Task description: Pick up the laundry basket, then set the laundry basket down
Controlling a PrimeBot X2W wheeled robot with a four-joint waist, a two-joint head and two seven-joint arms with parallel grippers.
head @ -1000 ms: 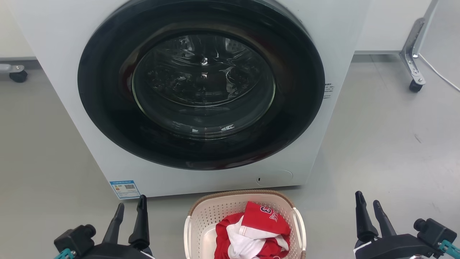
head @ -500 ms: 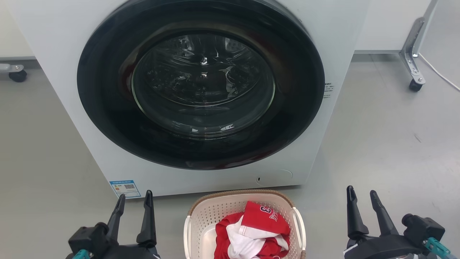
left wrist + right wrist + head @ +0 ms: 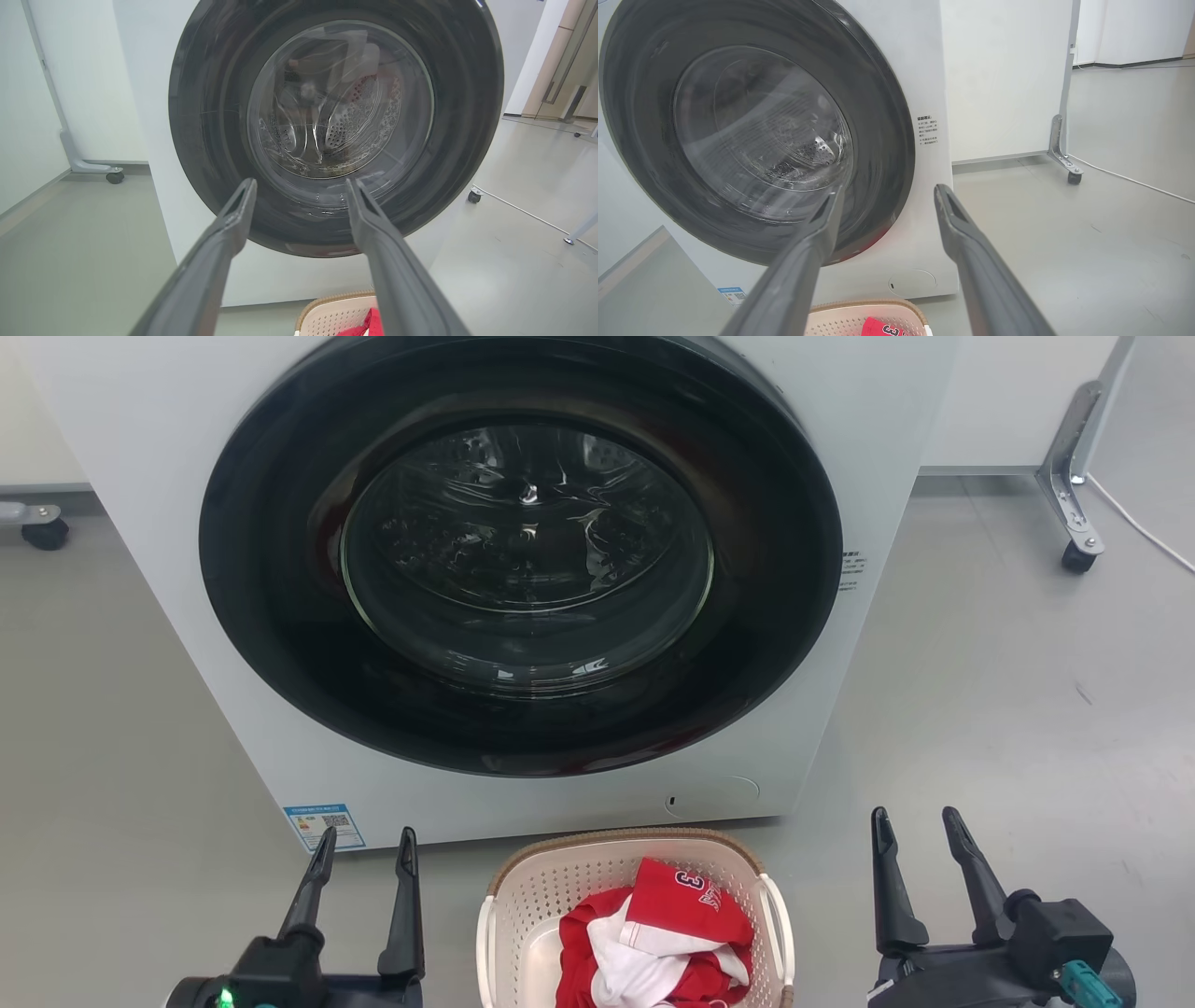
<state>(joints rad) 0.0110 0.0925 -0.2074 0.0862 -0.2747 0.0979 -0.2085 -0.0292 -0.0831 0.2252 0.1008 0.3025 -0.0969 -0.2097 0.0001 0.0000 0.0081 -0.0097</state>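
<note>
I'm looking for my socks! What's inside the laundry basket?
Inside the laundry basket lies crumpled red and white clothing, one piece marked 3. Anything beneath the pile is covered, so I can't tell about socks.

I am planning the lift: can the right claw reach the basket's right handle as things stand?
Probably yes. The right claw is open and stands beside the basket; bare floor lies between it and the white right handle, with nothing in the way.

**Our tally**

We count 1 washer (image 3: 140,569), 1 laundry basket (image 3: 546,891) w/ 2 white loop handles (image 3: 486,943). Left pincer (image 3: 367,833) + right pincer (image 3: 914,814) = 2, w/ 2 fingers (image 3: 404,905) ea. Also 2 casters (image 3: 47,533), 1 blue sticker (image 3: 324,825), 1 cable (image 3: 1141,529). No. of red-white clothes (image 3: 672,905): unclear to us.
</note>
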